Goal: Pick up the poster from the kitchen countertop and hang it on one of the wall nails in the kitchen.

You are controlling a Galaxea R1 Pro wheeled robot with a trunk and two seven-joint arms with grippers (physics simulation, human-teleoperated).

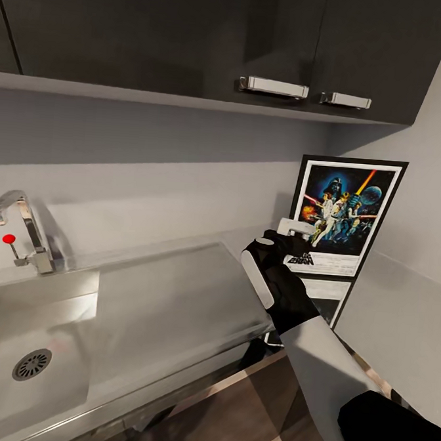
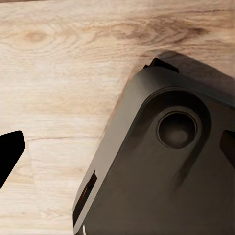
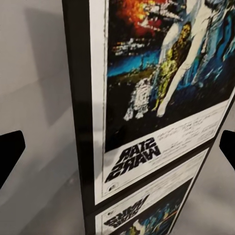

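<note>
My right gripper [image 1: 297,230] is out over the kitchen countertop [image 1: 176,290], fingers spread wide, holding nothing, just in front of the poster [image 1: 344,216]. The poster stands upright at the back of the steel, leaning on the wall in the corner, mirrored in the surface. Left gripper: I cannot tell; its wrist view gives wooden floor [image 2: 58,73] and the robot's dark base [image 2: 166,166].

The right arm's white-and-black end effector [image 1: 297,231] covers part of the lower left of the black-framed Star Wars poster [image 1: 346,213], so how its jaws stand cannot be told there. In the right wrist view the poster [image 3: 161,98] is cut off by the picture's edges. The brushed grey steel table [image 1: 169,296] runs out of frame past the sink. The small print under the lettering is too blurred to read.
</note>
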